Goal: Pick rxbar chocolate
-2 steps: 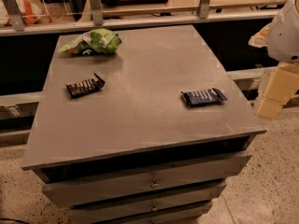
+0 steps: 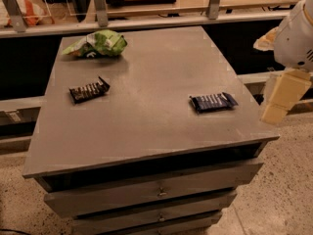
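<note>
The rxbar chocolate (image 2: 88,90) is a flat black bar with whitish lettering, lying on the left part of the grey cabinet top (image 2: 146,106). A similar bar in a dark blue wrapper (image 2: 213,102) lies on the right part. My gripper (image 2: 283,97) hangs off the right edge of the cabinet, just right of the blue bar and far from the black bar. It holds nothing that I can see.
A green and white snack bag (image 2: 98,44) lies at the back left corner. A rail with metal posts (image 2: 100,6) runs behind the cabinet. Drawers (image 2: 156,192) face me below the top. Speckled floor lies to the right.
The view has not shifted, but the arm at the right sits a little lower and closer. The bars and the bag have not moved on the top.
</note>
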Motion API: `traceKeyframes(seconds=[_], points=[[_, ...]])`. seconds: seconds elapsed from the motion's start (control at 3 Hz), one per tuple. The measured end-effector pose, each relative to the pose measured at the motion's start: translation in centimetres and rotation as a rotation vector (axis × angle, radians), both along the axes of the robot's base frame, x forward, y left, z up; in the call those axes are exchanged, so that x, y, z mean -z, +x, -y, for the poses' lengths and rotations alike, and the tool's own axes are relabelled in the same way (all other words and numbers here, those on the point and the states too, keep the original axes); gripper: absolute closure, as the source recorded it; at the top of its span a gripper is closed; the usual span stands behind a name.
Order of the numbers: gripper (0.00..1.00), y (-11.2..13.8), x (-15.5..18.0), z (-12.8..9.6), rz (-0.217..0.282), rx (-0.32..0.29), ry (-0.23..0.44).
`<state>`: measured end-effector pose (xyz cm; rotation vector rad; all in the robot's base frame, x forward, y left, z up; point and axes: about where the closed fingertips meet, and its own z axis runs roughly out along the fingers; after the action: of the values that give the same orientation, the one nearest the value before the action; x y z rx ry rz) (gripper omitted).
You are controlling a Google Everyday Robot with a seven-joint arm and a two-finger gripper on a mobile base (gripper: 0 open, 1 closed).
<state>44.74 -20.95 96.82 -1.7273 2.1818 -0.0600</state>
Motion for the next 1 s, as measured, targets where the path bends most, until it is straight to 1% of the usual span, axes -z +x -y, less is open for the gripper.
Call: traceKeyframes(seconds=[0.33,0.67,1.0], points=[[0.00,1.3,1.8,-1.2,0.012,-0.043,0.085],[0.00,2.8,3.2,-3.4,0.022,-0.089,0.183],[0.00,4.8,4.4,-6.0,0.017,-0.120,0.274]])
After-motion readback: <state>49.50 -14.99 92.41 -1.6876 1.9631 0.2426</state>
